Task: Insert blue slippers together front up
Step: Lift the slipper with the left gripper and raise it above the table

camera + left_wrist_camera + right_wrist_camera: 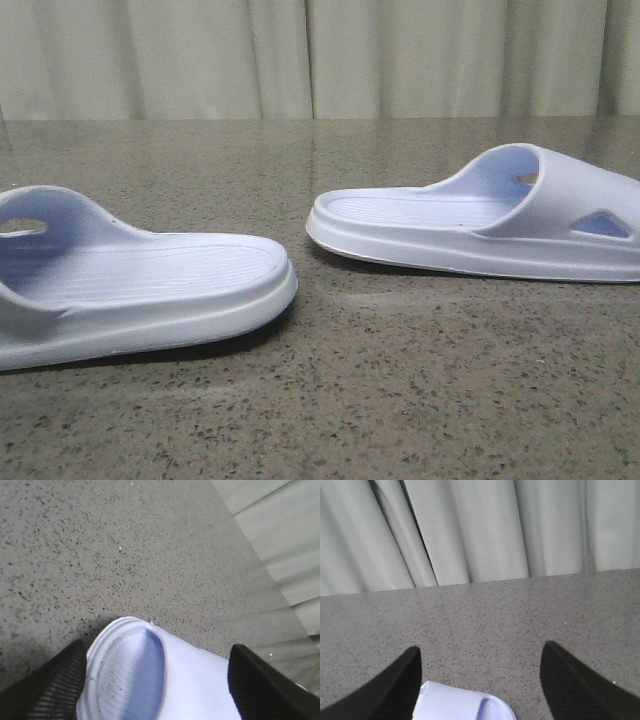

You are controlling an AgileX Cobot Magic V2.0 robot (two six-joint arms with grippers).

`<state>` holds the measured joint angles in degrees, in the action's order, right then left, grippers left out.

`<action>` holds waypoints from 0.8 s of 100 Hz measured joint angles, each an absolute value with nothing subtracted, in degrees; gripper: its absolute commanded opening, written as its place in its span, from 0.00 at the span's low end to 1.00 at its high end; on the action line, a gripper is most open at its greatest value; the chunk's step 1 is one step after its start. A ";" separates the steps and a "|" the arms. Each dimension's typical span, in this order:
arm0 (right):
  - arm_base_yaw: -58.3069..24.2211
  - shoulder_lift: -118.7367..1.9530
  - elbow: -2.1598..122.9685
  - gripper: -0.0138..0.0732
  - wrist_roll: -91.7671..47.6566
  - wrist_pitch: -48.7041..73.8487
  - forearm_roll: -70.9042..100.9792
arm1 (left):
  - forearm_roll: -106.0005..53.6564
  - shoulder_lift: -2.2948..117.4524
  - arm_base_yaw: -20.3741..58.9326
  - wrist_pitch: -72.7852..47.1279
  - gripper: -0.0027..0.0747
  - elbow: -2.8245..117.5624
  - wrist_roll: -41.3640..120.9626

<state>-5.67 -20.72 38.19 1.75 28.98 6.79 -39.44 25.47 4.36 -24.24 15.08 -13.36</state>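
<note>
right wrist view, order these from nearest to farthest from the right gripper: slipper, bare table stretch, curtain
1. Slipper: between the open fingers of the right gripper, nearest.
2. Table: bare speckled stretch beyond the slipper.
3. Curtain: hanging past the table's far edge, farthest.

Speckled grey stone table point(330, 150) carries two blue slippers point(140, 285), lying apart.

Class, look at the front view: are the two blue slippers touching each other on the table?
No. The left slipper and the right slipper lie apart, with a strip of bare speckled table between their heels.
</note>
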 measured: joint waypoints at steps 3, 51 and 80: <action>-5.67 -20.72 38.19 0.66 1.75 28.98 6.79 | -39.44 25.47 4.36 -24.24 0.70 15.08 -13.39; -5.67 -20.72 38.19 0.66 1.75 28.15 6.79 | -39.54 25.47 4.36 -25.45 0.70 11.59 -16.02; -5.67 -20.72 38.19 0.66 1.75 28.06 6.79 | -40.71 25.62 4.36 -25.67 0.70 11.55 -16.35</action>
<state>-5.67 -20.72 38.19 1.75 28.06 6.79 -40.71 25.62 4.36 -25.67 11.55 -16.35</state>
